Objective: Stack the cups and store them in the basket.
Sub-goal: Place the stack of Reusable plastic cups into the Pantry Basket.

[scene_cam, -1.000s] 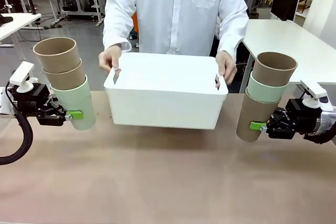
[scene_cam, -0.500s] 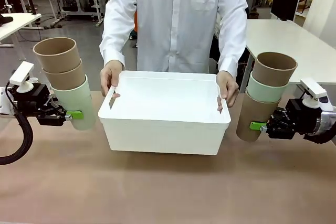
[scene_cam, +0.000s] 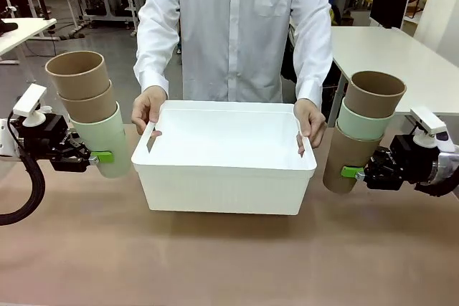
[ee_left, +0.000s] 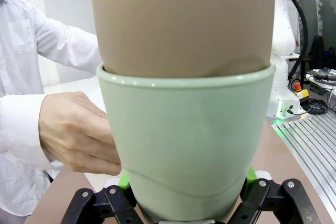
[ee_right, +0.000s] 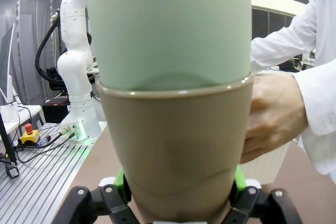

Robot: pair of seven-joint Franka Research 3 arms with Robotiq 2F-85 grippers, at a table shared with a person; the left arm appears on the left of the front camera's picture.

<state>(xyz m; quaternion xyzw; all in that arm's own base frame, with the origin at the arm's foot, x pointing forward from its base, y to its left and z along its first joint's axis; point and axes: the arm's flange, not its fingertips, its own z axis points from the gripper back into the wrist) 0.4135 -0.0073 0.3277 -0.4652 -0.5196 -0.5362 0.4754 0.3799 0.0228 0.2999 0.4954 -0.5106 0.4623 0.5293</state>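
Front view: the basket (scene_cam: 224,190) is held mid-frame above the brown table (scene_cam: 229,263), mouth up, between the two claws and apart from both. A person in a white shirt stands behind it with one hand (scene_cam: 148,109) on its left end rim and the other hand (scene_cam: 310,120) on its right end rim, by the slot handles.

At the left edge of the frame, the left gripper (scene_cam: 100,157) is closed around the base of a mint cup (scene_cam: 107,141). Two tan cups (scene_cam: 82,87) are nested in it, and the stack leans toward the upper left. At the right edge, the right gripper (scene_cam: 353,172) is clamped on the lower part of a tan outer cup (scene_cam: 348,155). That one holds a mint inner cup (scene_cam: 362,121) with a top tan cup (scene_cam: 374,94) inside, and the stack leans slightly toward the upper right.

In each wrist view the green pads press both sides of the lowest cup, with the person's hand just past it. Between each stack and the basket's open mouth stand the near end wall and the hand gripping it.
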